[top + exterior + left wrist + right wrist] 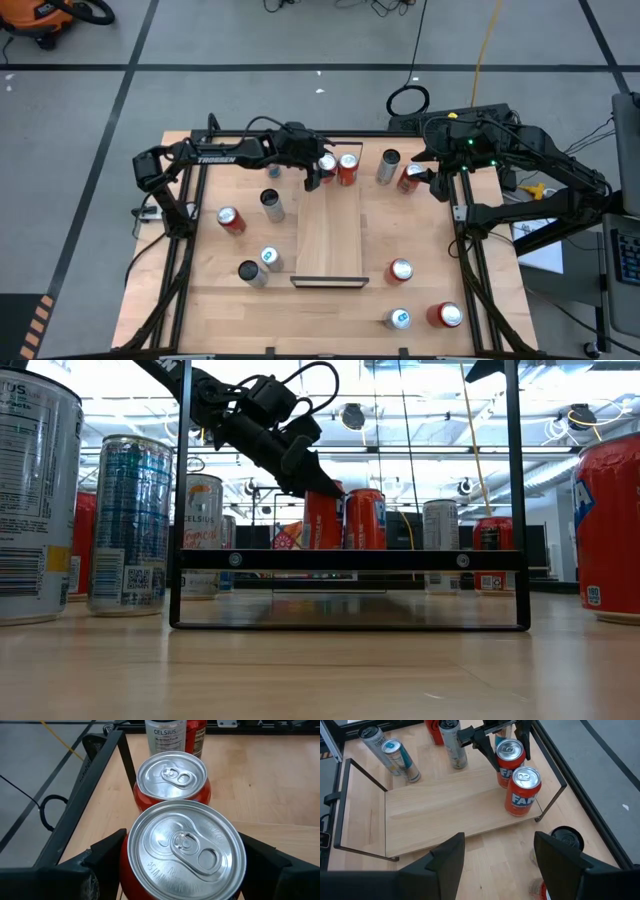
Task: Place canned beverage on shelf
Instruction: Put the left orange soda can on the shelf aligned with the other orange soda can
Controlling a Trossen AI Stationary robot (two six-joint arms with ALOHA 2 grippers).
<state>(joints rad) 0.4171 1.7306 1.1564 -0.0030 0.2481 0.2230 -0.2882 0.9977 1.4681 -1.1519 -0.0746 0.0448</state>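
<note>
The shelf is a light-wood board lying in the middle of the table, with a black wire frame at each short end. Two red cans stand upright at its far end: one stands free on its base, the other sits between the fingers of my left gripper, which is shut on it. In the left wrist view the held can is nearest, with the free can just behind it. My right gripper hangs open and holds nothing, up over the table's far right. My left gripper pinches the red can by its upper side wall, one finger on each side just under the rim. The fingers come from the table's left, slanting down. The can stands upright at the far end of the board, next to the other red can.
Several loose cans stand or lie around the board: silver ones to the left, a silver and a red one at the far right, others near right. Black rails edge the table.
</note>
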